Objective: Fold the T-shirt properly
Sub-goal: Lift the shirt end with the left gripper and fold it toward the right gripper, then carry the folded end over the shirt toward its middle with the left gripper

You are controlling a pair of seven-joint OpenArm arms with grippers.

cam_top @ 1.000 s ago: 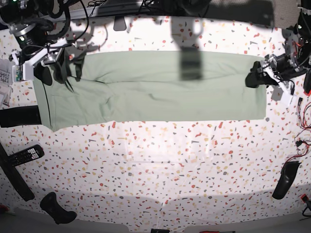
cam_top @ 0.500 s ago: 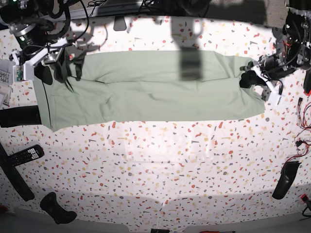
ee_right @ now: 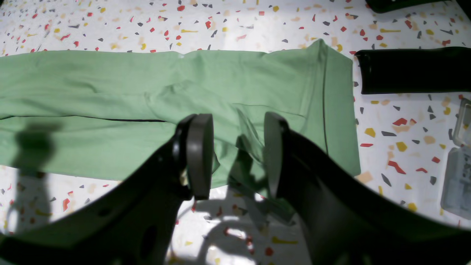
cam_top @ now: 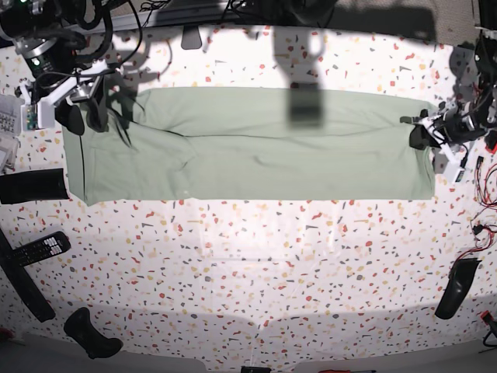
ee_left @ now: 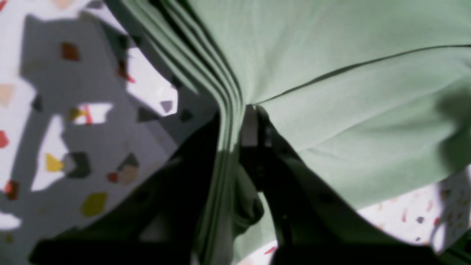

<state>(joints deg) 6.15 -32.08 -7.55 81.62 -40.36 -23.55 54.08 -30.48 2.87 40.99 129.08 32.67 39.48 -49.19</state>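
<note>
The pale green T-shirt [cam_top: 256, 148] lies folded into a long flat band across the far half of the speckled table. In the base view my left gripper [cam_top: 423, 137] is at the band's right end. The left wrist view shows the left gripper [ee_left: 235, 132] shut on the stacked layered edge of the T-shirt [ee_left: 349, 92]. My right gripper [cam_top: 99, 116] is at the band's upper left corner. In the right wrist view the right gripper [ee_right: 237, 154] has its jaws partly apart and empty, above the T-shirt [ee_right: 110, 92] on the table.
A black bar [cam_top: 31, 186], a remote [cam_top: 43, 249] and a black handle [cam_top: 92, 334] lie along the left side. Another black piece [cam_top: 454, 287] and cables [cam_top: 485, 225] are at the right edge. A clear plastic box [ee_right: 456, 158] sits beside the shirt's end.
My left gripper has shut on the shirt's right end and drawn it to the right. The band now lies straighter and longer, and its left edge has slid right. The right gripper has stayed put.
</note>
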